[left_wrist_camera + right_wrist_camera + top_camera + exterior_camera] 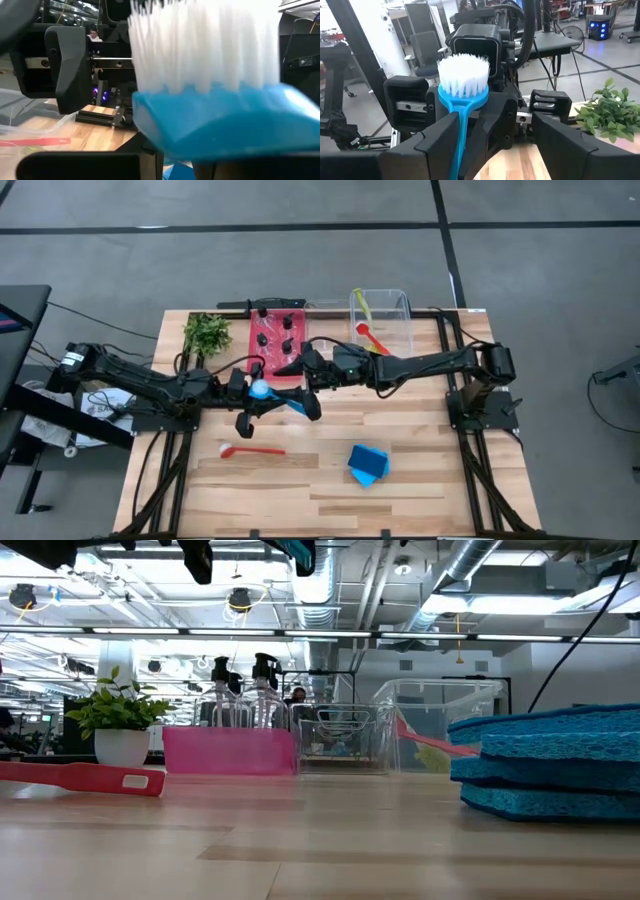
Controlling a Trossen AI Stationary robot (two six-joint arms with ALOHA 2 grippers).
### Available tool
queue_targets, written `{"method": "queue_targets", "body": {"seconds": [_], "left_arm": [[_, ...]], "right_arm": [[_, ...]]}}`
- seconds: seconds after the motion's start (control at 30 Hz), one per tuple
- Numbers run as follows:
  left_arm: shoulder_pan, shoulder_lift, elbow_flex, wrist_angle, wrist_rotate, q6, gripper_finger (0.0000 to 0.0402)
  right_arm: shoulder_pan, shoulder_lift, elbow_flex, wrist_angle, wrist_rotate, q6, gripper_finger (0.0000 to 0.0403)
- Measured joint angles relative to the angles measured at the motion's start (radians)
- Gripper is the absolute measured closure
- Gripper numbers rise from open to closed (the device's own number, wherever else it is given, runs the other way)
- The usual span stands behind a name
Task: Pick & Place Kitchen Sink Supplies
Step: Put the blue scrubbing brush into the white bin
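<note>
A blue brush with white bristles is up in the air over the table's middle, and its head fills the left wrist view. My left gripper is shut on it. My right gripper faces the left one and is open. Its fingers stand on either side of the blue handle, which runs close along one finger; I cannot tell if they touch. A red brush and stacked blue sponges lie flat on the table. Black-capped bottles stand in the red bin. My left gripper holds the blue brush by its handle just below the head. The brush head hides the place of contact in its own wrist view. The brush is lifted clear, bristles up, and its handle slants down toward the right arm and the near edge.
A leafy plant stands at the far left beside the red bin. A clear bin at the far edge holds a yellow-green utensil and a red one. Bare wood lies along the near edge.
</note>
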Motion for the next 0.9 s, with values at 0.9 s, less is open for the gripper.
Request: {"method": "queue_targets", "body": {"seconds": [0.9], "left_arm": [[0.001, -0.002, 0.0, 0.005, 0.005, 0.001, 0.0337]], "right_arm": [[0.014, -0.264, 0.0, -0.607, -0.089, -0.008, 0.0159]]}}
